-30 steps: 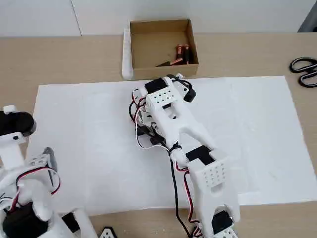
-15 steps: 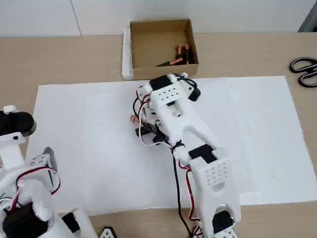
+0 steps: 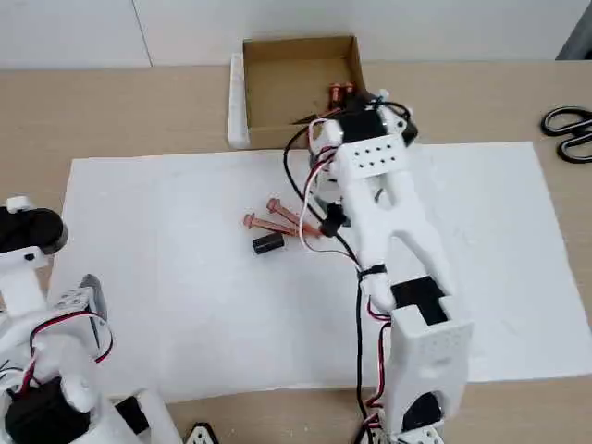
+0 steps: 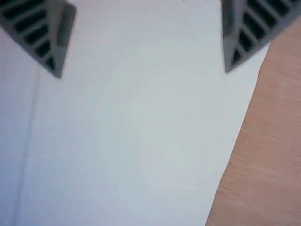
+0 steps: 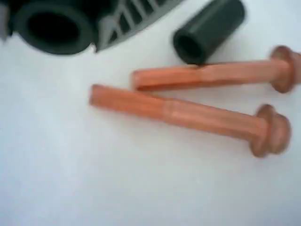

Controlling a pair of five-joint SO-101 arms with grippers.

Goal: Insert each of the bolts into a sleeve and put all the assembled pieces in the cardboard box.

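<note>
Cardboard box (image 3: 277, 88) at the far edge of the table (image 3: 111, 102), open on top, just beyond a white paper sheet (image 3: 166, 277). Inside it, copper-coloured assembled pieces (image 3: 339, 92) lying together against the right-hand wall as seen from above, much of the floor bare. White strip (image 3: 238, 102) upright along the outside of the box's left wall.

Outside the box, near the middle of the sheet: two bolts (image 3: 273, 225) side by side, almost parallel, heads at the same end, shafts bare; a loose sleeve (image 3: 268, 243) on its side just beside them, touching neither as far as visible, bore open.

Right arm (image 3: 388, 213) stretched from the near edge of the table toward the box, wrist end raised over the sheet just in front of the box's front right corner. Right gripper (image 5: 101, 28) pinching a raised sleeve (image 5: 51, 26) beside its grey finger (image 5: 136, 16), bore toward the wrist camera, held above the sheet near the plain ends of the bolts and close to the loose sleeve.

Left arm (image 3: 42, 370) folded at the near left corner of the table. Left gripper (image 4: 143, 68) spread wide, ribbed fingers (image 4: 37, 33) well apart, above the border of the sheet with bare wood alongside.

Scissors (image 3: 569, 129) at the far right of the table, off the sheet
</note>
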